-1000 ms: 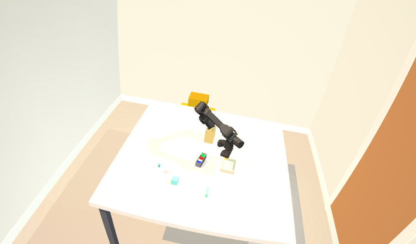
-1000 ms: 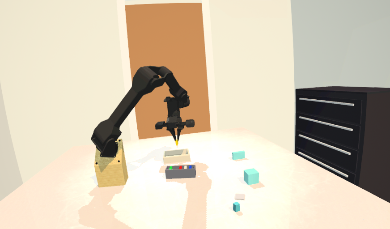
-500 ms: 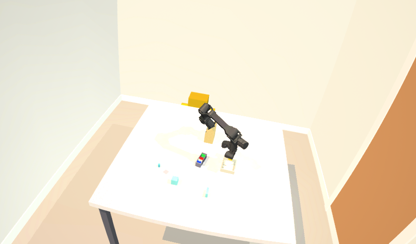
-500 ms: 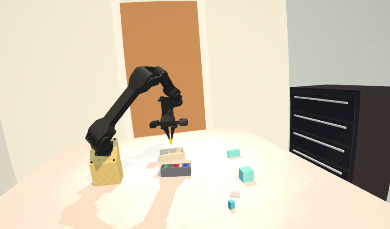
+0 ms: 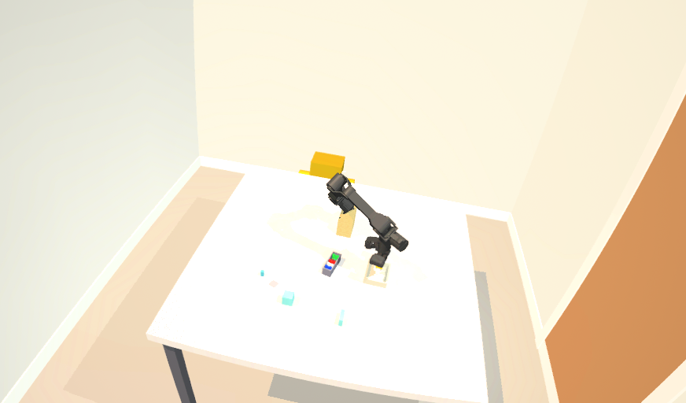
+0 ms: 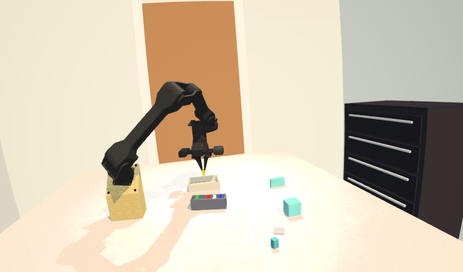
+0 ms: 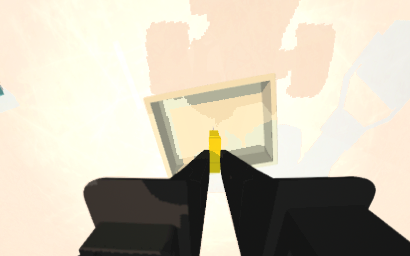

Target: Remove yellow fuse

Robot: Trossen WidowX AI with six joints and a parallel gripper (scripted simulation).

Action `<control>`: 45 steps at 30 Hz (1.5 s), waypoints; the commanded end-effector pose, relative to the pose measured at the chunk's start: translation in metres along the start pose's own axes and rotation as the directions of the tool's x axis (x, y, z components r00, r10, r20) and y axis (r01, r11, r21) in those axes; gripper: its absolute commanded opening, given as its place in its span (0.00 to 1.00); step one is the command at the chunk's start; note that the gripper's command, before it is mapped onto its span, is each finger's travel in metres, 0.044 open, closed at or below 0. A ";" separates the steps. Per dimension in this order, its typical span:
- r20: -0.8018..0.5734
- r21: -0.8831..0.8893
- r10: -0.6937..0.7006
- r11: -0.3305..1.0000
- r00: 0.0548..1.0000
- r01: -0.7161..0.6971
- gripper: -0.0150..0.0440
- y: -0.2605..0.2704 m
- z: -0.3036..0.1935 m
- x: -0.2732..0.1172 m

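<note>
The black parallel-jaw gripper (image 7: 214, 167) pinches the small, rigid, probably light yellow fuse (image 7: 214, 150) by its upper end, above the beige open tray (image 7: 270, 120), the tray's far wall toward twelve o'clock.

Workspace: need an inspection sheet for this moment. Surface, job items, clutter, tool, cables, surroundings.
Surface: white table top, pale patches and shadows on it.
Job's things: small yellow fuse pinched in the tool, hanging above the shallow beige open tray, not touching it. Grey fuse block in front of the tray keeps its green, red, white and blue fuses.
Clutter: three teal blocks of differing size and one small flat grey tile, off to the side of the block.
Grippers: black parallel-jaw tool shut on the fuse, pointing down.
Cables: nothing seen.
Surroundings: tan wooden arm pedestal, orange door, black drawer cabinet, yellow box behind the table.
</note>
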State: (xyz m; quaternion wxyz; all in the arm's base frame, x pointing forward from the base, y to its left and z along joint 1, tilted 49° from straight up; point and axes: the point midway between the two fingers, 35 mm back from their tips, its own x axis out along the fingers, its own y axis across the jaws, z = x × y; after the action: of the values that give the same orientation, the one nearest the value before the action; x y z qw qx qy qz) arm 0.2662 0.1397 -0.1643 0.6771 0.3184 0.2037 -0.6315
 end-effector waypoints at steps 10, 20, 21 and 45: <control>0.015 -0.011 -0.006 1.000 1.000 0.006 0.25 -0.003 0.003 0.016; 0.007 -0.003 -0.005 1.000 1.000 0.005 0.61 -0.002 0.002 0.012; 0.007 -0.003 -0.005 1.000 1.000 0.005 0.65 -0.002 0.002 0.012; 0.016 -0.017 -0.002 1.000 1.000 0.002 0.81 -0.003 0.002 -0.024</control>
State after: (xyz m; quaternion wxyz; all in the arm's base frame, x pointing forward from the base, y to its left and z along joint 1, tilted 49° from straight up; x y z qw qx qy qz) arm 0.2598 0.1557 -0.1477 0.6806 0.3074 0.2042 -0.6329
